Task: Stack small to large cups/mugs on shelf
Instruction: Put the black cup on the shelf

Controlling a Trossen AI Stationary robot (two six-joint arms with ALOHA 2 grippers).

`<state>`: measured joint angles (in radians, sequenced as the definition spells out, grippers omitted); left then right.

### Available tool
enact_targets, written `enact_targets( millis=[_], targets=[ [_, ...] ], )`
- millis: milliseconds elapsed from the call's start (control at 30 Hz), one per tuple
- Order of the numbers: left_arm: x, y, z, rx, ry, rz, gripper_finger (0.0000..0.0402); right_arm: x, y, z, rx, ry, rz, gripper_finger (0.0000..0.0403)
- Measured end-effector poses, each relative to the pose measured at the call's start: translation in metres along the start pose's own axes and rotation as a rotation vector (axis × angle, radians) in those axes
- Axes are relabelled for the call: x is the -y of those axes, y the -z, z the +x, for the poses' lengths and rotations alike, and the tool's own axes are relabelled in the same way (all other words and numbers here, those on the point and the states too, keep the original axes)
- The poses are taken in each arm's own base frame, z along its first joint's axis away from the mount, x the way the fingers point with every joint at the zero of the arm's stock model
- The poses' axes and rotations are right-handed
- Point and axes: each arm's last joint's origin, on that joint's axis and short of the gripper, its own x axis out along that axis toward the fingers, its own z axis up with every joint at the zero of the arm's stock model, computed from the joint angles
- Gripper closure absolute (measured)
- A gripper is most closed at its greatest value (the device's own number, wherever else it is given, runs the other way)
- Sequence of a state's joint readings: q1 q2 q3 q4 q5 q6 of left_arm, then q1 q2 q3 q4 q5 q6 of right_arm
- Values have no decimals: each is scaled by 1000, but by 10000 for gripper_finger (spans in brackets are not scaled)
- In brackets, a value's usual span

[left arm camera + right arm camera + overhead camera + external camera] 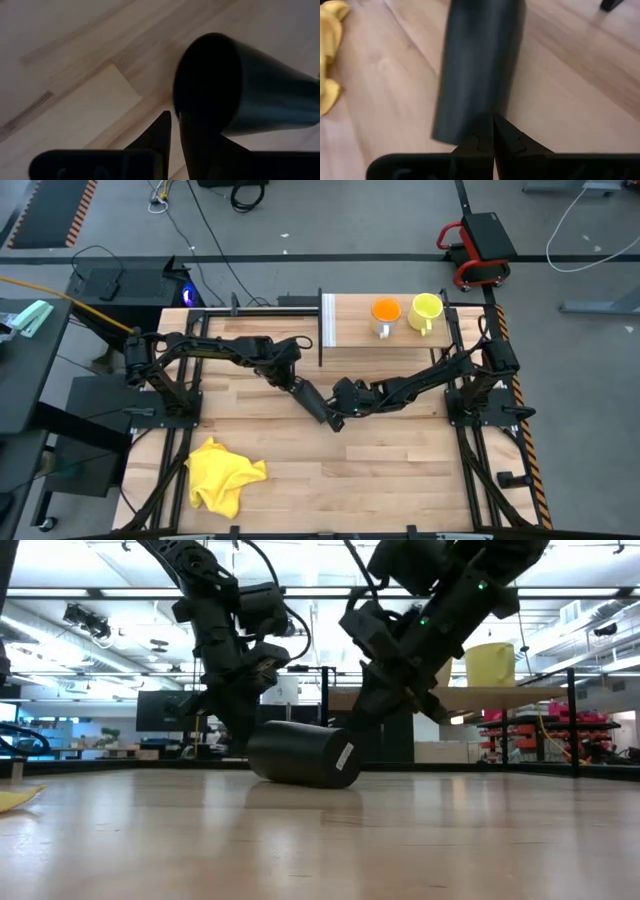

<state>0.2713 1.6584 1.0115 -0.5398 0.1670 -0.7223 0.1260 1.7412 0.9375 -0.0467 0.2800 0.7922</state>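
The black cup [325, 413] [300, 753] lies on its side on the tabletop at mid-table, between my two grippers. My left gripper [287, 385] [175, 125] is at its open mouth, closed on the rim. My right gripper [340, 402] [492, 127] is shut, its tips at the cup's other end. The orange cup [385, 312] and the yellow-green mug [425, 310] [490, 665] stand upright, side by side, on the shelf [380, 342] at the far edge. My left gripper takes the black cup by the rim of its mouth [178, 111], one finger [200, 145] inside the hollow and one [161, 132] outside. The fingers come steeply from above, from the table's left. The cup lies on its side on the table. My right gripper's shut fingertips [487, 131] rest against the black cup's outer wall near its closed end [470, 127]. They slant down from the table's right and lie roughly along the cup. The cup's side is on the table.
A crumpled yellow cloth [225, 475] [329, 55] lies near the front left of the table. A white upright panel [327, 320] closes the shelf's left end. Bare planks [400, 470] stretch across the near right part.
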Motion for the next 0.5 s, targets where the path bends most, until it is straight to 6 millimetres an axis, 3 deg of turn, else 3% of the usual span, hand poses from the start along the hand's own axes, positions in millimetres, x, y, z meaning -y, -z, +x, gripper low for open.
enact_targets(
  millis=[500],
  targets=[
    [15,1,1,25,114,50,362,-1,2,-1,-15,-7,21,402]
  ],
)
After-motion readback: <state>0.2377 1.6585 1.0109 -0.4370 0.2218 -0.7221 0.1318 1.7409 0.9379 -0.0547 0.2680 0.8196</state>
